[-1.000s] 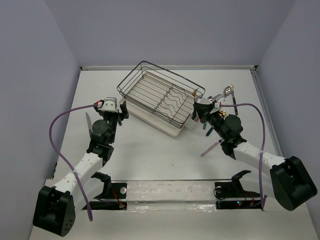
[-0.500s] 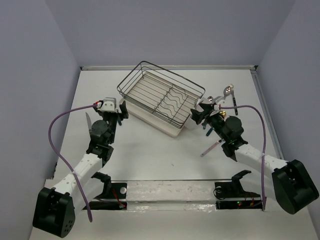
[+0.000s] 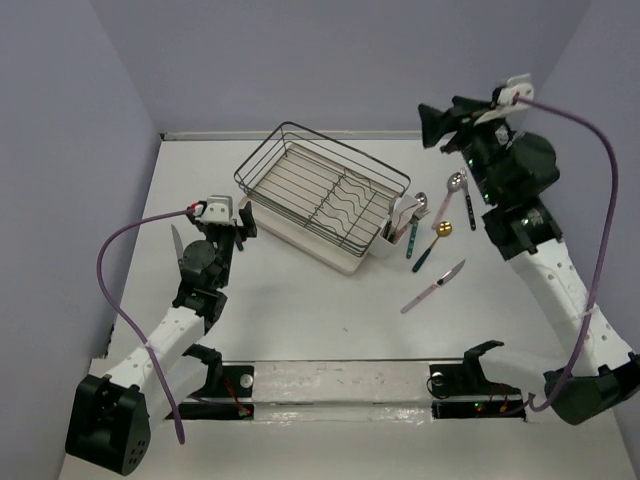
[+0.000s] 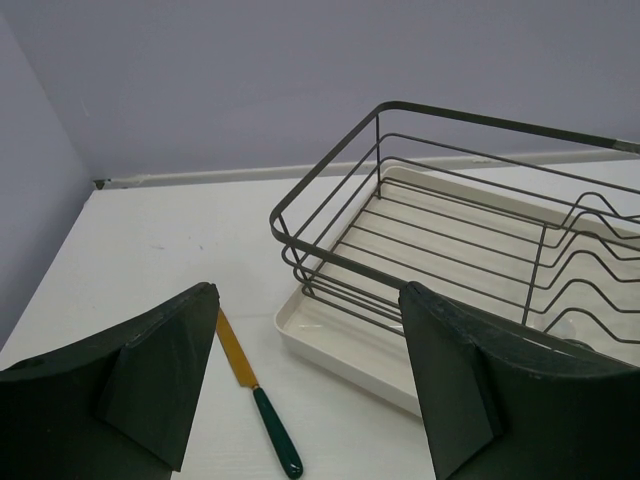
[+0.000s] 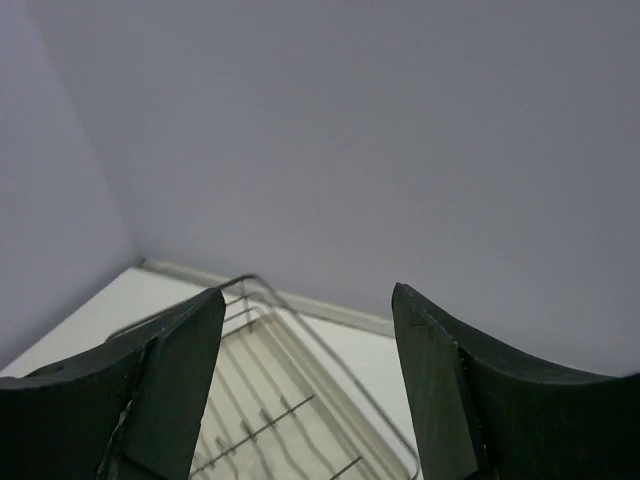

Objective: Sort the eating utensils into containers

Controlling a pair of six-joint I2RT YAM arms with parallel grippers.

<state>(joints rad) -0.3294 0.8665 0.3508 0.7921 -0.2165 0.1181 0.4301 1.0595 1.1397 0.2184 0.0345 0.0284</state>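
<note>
Top view first: the right claw [image 3: 430, 124] is way up in the air over the far right of the white tabletop [image 3: 300, 300], jaws spread wide with nothing in them. My guess is it's up there to stay clear of the small white plastic cutlery holder [image 3: 390, 243] on the near-right corner of the black wire dish rack [image 3: 320, 190]. A few utensils already stand in that holder. Loose ones lie just beside it: a silver spoon [image 3: 455, 185], a gold-bowled spoon with a teal handle [image 3: 430, 245] and a pink-handled knife [image 3: 432, 287]. The left claw [image 3: 243, 222] hovers well above the table by the rack's left corner, also wide.

Left wrist: the claw is empty. A gold-bladed knife with a dark green handle [image 4: 255, 395] lies flat on the tabletop just ahead, probably its next pick.

Right wrist: fingers apart, just wall and the rack below.
</note>
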